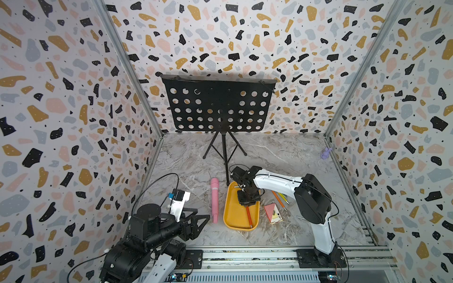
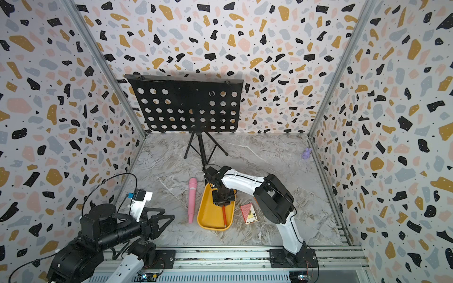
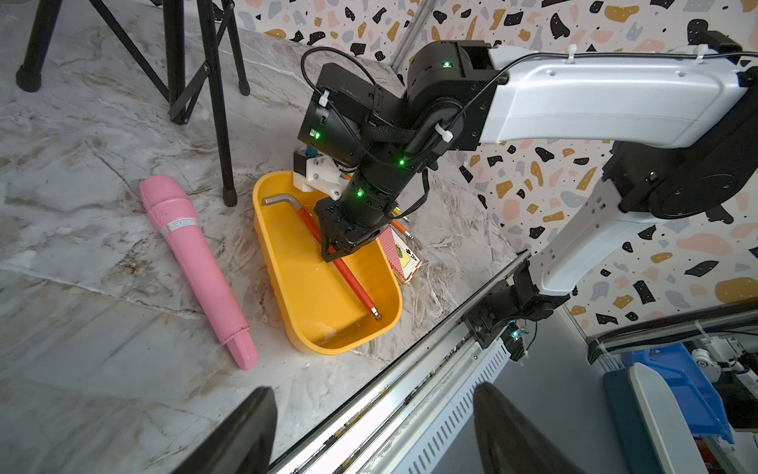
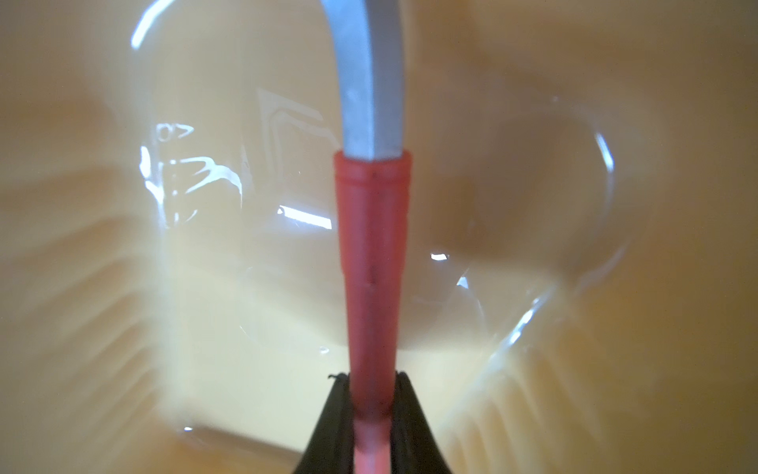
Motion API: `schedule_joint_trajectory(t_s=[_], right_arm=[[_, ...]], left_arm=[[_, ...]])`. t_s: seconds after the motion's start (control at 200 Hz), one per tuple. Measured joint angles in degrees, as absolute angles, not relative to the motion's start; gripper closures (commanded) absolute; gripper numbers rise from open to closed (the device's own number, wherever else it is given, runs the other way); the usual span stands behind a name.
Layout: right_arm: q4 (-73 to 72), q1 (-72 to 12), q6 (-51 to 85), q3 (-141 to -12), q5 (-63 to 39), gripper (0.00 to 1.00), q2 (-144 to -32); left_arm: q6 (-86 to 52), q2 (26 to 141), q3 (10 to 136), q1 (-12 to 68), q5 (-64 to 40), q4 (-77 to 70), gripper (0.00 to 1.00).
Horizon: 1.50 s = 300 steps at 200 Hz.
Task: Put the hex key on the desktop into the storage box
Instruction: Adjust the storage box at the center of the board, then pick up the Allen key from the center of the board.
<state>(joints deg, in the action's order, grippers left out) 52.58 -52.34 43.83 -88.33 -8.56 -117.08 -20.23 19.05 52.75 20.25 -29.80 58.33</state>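
I see 2 top views looking down from the near edge; left wrist faces the storage box (image 3: 316, 299), right wrist sits close inside it.

Layout: the storage box (image 1: 234, 215) sits front-centre on the desktop (image 1: 282, 156), long axis front-to-back. In it: the hex key (image 1: 249, 216), lengthwise, bent end at the far end. Just left of the box, parallel: a microphone (image 1: 215, 199). Just right: a card box (image 1: 271, 212), with pencils (image 1: 279, 199) behind it, possibly touching the box rim, hard to tell. Behind: a music stand (image 1: 218, 107), one foot beside the box's far corner. Far right by the wall: a figurine (image 1: 325, 153).
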Motion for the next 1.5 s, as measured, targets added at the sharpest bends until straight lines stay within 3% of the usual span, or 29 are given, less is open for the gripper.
schedule_joint_trajectory(t_s=[0.125,0.275,0.425,0.561,0.686,0.821,0.926,1.131,1.502], right_arm=[[52.2,-52.3,43.5,-88.1,-8.6,0.58,-116.9],[51.9,-52.3,43.3,-86.9,-7.8,0.47,-114.4],[51.6,-52.3,41.6,-86.8,-6.1,0.5,-107.6],[50.8,-52.3,38.2,-86.3,-2.3,0.45,-97.9],[50.5,-50.4,33.6,-84.4,0.7,0.54,-89.0],[50.0,-44.1,30.3,-77.3,3.0,0.55,-84.1],[50.3,-39.8,26.6,-70.8,4.3,0.55,-85.0],[51.7,-38.0,21.8,-68.7,5.2,0.65,-93.8],[49.8,-36.2,18.5,-71.2,8.2,0.58,-102.1]], left_arm=[[-20.2,19.2,52.8,20.2,-29.8,58.3,0.21],[-20.2,19.2,52.8,19.9,-29.8,58.3,0.21],[-20.2,19.4,52.8,19.9,-29.8,58.3,0.21],[-20.2,19.4,52.8,19.9,-29.8,58.3,0.21],[-20.3,19.6,52.8,19.8,-29.8,58.3,0.21],[-20.3,19.7,52.8,19.6,-29.8,58.3,0.21],[-20.3,19.7,52.8,19.6,-29.8,58.3,0.21],[-20.4,19.7,52.8,19.5,-29.8,58.3,0.21],[-20.4,19.7,52.8,19.3,-29.8,58.3,0.21]])
